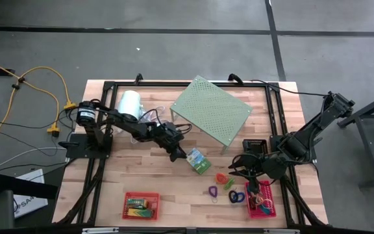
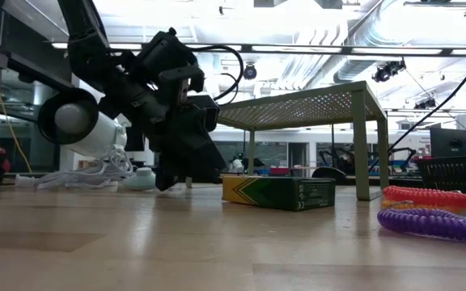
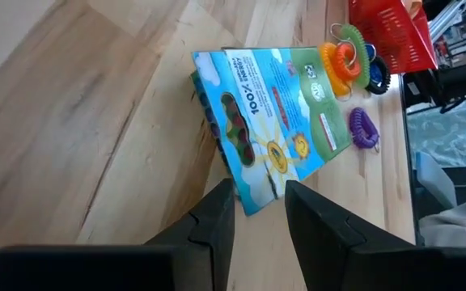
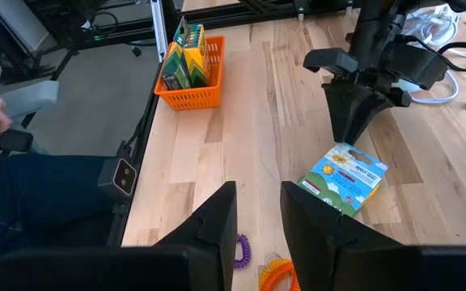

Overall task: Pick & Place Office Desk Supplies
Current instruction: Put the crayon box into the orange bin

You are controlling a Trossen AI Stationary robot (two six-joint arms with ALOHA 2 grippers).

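Observation:
A green-white box (image 1: 199, 161) with a blue printed face (image 3: 273, 113) lies flat on the table's middle. My left gripper (image 1: 178, 153) slants down at the box's left corner, open, one fingertip on either side of that corner (image 3: 254, 208). Several colourful coil loops (image 1: 224, 183) lie on the wood to the box's right. My right gripper (image 1: 242, 165) hovers open over the table beside them (image 4: 259, 198), holding nothing. More boxes sit in the red basket (image 1: 126, 195) at the near edge. The pink basket (image 1: 273, 195) holds small items. My left gripper comes at the box from the left, at a slant, its fingertips (image 3: 221, 202) straddling the corner nearest it. The box lies flat on the table. Whether the fingers touch it, I cannot tell.
A pale green perforated shelf (image 1: 211, 110) stands on legs behind the box. A white cylinder (image 1: 130, 104) with a cord lies at the far left. A black basket (image 1: 255, 144) sits under my right arm. Bare wood lies between the red basket and the box.

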